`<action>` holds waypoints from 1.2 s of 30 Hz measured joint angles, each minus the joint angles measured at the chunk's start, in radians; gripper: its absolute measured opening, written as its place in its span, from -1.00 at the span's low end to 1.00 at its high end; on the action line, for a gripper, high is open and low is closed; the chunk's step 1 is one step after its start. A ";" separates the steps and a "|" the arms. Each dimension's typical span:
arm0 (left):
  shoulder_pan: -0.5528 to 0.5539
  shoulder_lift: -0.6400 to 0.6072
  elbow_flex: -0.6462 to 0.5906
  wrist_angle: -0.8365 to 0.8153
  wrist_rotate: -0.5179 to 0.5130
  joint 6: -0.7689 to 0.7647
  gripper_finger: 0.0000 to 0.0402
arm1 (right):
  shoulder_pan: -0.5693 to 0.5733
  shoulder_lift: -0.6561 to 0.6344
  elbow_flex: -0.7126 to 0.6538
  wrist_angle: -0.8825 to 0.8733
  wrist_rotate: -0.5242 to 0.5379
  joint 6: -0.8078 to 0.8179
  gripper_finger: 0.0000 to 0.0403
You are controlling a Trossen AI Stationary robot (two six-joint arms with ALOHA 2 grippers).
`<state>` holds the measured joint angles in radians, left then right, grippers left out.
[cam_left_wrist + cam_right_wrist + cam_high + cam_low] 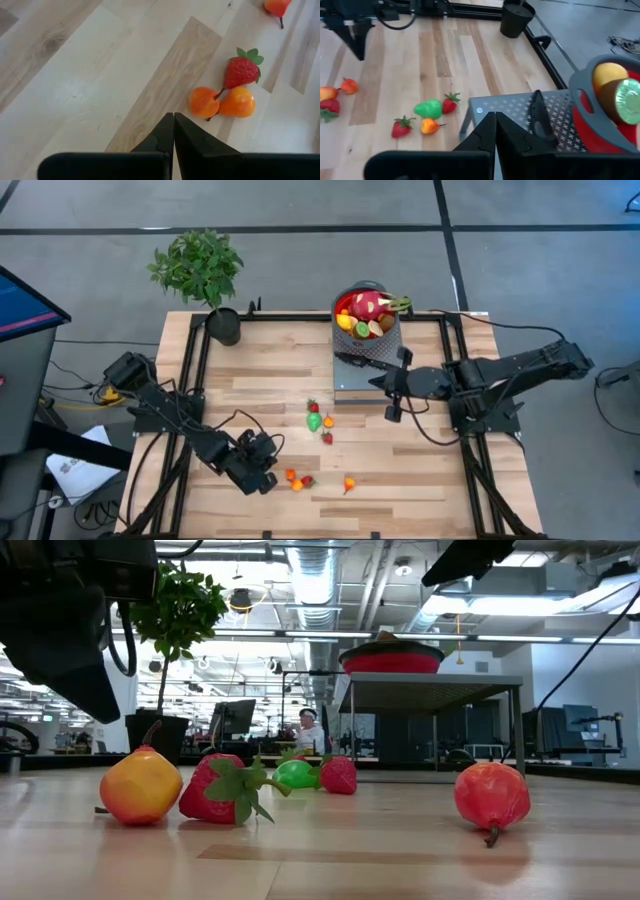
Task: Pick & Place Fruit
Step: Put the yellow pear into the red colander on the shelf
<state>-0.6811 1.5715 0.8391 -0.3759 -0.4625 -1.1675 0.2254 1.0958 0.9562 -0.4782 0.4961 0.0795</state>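
Here, a wooden table (pixel 260 395) with toy fruit scattered between two dark arms.

Left gripper: (pixel 268 477) low over the near left part of the table, fingers pressed together and empty (tips meet in its wrist view), just left of the nearest fruit.

Right gripper: (pixel 392 412) at the right of centre, beside the grey perforated stand (pixel 352 375), fingers together, holding nothing.

Near fruit: two orange pieces (pixel 204 101) touching each other, a strawberry (pixel 241 71) against them, a red-orange piece (pixel 349 484) lying apart to their right.

Middle fruit: a green piece (pixel 315 421) with a strawberry (pixel 313 407) just beyond it, an orange piece (pixel 328 421) beside it, another strawberry (pixel 327 438) nearer.

Bowl: red with grey shell (pixel 388 345), on the stand's far end, filled with the pink dragon fruit (pixel 368 306) and smaller pieces.

Knife: black-handled (pixel 538 117), lying on the stand.

Potted plant: (pixel 200 268) at the far left corner.

Background: a person (pixel 308 727) seated in the room beyond.
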 joint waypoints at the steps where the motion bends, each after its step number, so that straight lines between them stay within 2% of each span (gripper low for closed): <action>1: 0.000 0.000 0.000 0.000 0.000 0.000 -0.97 | -0.007 0.000 0.000 0.000 0.000 0.000 -1.00; 8: 0.000 0.000 0.000 0.000 -0.001 0.000 -0.96 | -0.054 0.000 0.000 0.000 0.000 0.000 -1.00; 12: 0.000 0.000 0.000 0.001 0.002 0.008 -0.86 | -0.066 0.000 0.000 0.000 0.000 0.000 -1.00; 19: 0.039 0.000 0.000 0.010 0.009 0.007 -0.34 | -0.066 0.000 0.000 0.000 0.000 -0.001 -1.00; 22: 0.066 0.000 0.000 0.018 0.047 0.002 -0.07 | -0.066 0.000 0.000 0.000 0.000 -0.001 -1.00; 28: 0.097 0.000 0.000 0.028 0.127 -0.103 0.41 | -0.065 0.000 0.000 -0.001 0.000 -0.001 -1.00; 32: 0.098 0.000 0.000 0.038 0.148 -0.124 0.59 | -0.065 0.000 0.000 -0.001 0.000 -0.001 -1.00; 36: 0.089 0.000 0.000 0.075 0.147 -0.120 0.65 | -0.065 0.000 0.000 -0.001 0.000 -0.001 -1.00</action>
<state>-0.5925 1.5715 0.8387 -0.3009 -0.3157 -1.2874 0.1604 1.0958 0.9562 -0.4789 0.4957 0.0784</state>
